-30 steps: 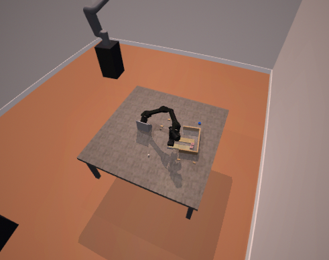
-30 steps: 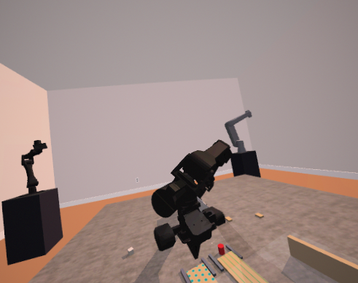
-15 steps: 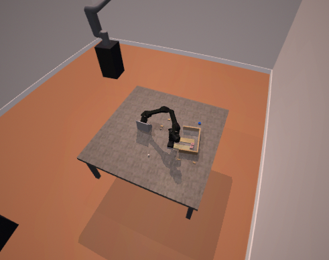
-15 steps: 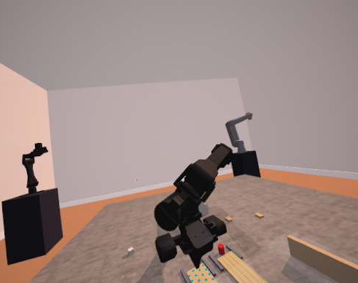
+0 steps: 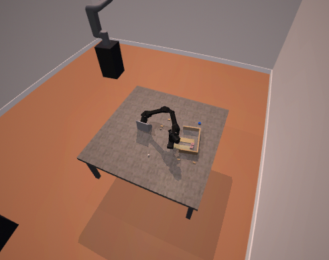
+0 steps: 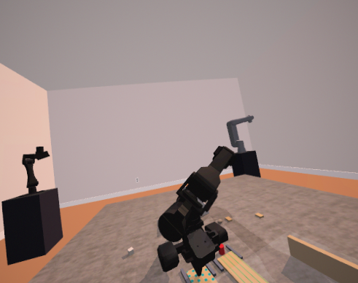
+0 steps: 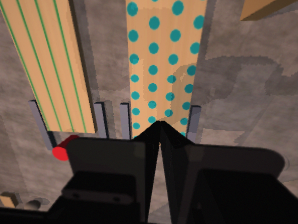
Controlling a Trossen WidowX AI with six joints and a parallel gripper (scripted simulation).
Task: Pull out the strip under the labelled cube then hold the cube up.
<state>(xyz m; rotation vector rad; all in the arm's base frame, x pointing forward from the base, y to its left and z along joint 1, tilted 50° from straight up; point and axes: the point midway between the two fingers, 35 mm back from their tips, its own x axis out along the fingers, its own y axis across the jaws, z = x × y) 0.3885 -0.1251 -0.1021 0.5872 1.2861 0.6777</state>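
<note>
My gripper (image 7: 160, 124) (image 6: 199, 274) is shut and empty, its tips low over the near end of the dotted strip, between two grey rails. The dotted strip (image 7: 154, 48) (image 6: 206, 278) (image 5: 182, 147) is pale wood with teal dots. The striped strip (image 7: 47, 55) (image 6: 242, 268) (image 5: 187, 140) has green lines and lies beside it, apart from my fingers. Two small pinkish blocks (image 5: 192, 144) (image 5: 191, 147) are at the far ends of the strips in the top view; I cannot make out a label on either. Neither block shows in the wrist view.
A low wooden wall (image 5: 188, 152) (image 6: 318, 254) edges the strip area. Grey rails (image 7: 125, 120) (image 7: 196, 122) flank the strips. A red cylinder (image 7: 61, 151) (image 6: 222, 249) stands by the striped strip's end. A white cube (image 5: 148, 155) (image 6: 130, 251) and a blue object (image 5: 199, 123) lie farther off.
</note>
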